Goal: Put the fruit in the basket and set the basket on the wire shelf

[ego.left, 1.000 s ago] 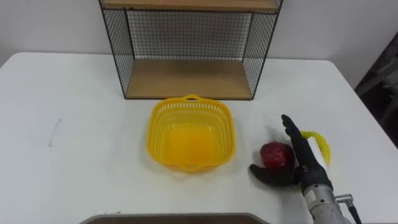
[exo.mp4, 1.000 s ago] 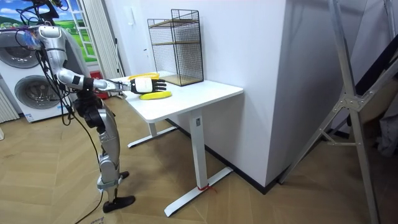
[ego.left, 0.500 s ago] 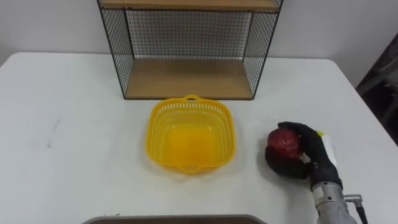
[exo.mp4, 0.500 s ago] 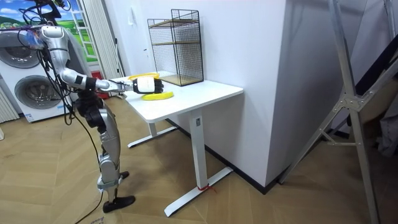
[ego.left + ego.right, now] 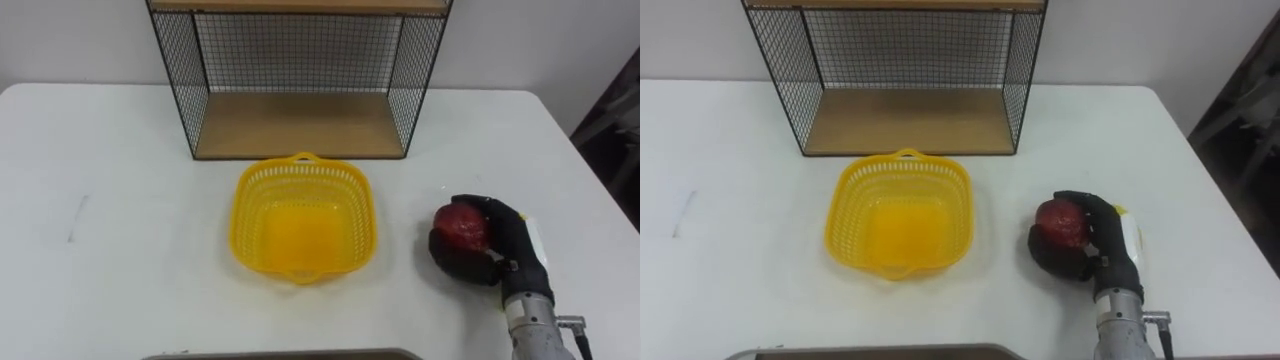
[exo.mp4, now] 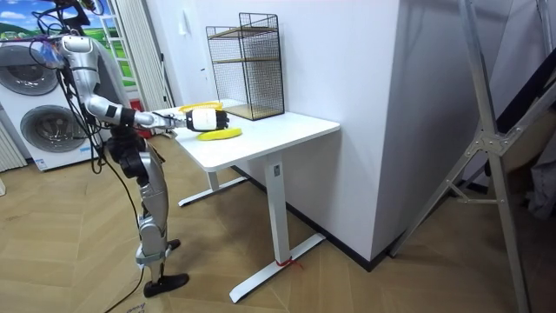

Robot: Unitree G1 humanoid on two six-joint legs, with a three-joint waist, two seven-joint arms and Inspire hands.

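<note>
The red fruit (image 5: 459,226) is in the right hand (image 5: 508,245). The black fingers & thumb are curled round it, holding tight. The arm comes in from approx 5 o'clock, low on the right side of the white table (image 5: 110,230). Can't tell if the fruit touches the table or is just over it.

The yellow basket (image 5: 243,205) sits in the mid of the table w/ nothing in it. It has lots of little holes & a small handle at its 12 o'clock edge. The fruit & hand are at approx 4 o'clock from the basket, near it but not touching.

The wire shelf (image 5: 300,125) stands at 12 o'clock from the basket, at the far edge of the table by the wall. It has black wire sides & a brown wood board at the bottom. The basket is just in front of it, not on it.

In the room view the robot stands at the table end on the room view's left, arm out over the top. A yellow banana (image 6: 219,134) lies on the table right by the hand. A washing machine (image 6: 43,130) is behind the robot.
</note>
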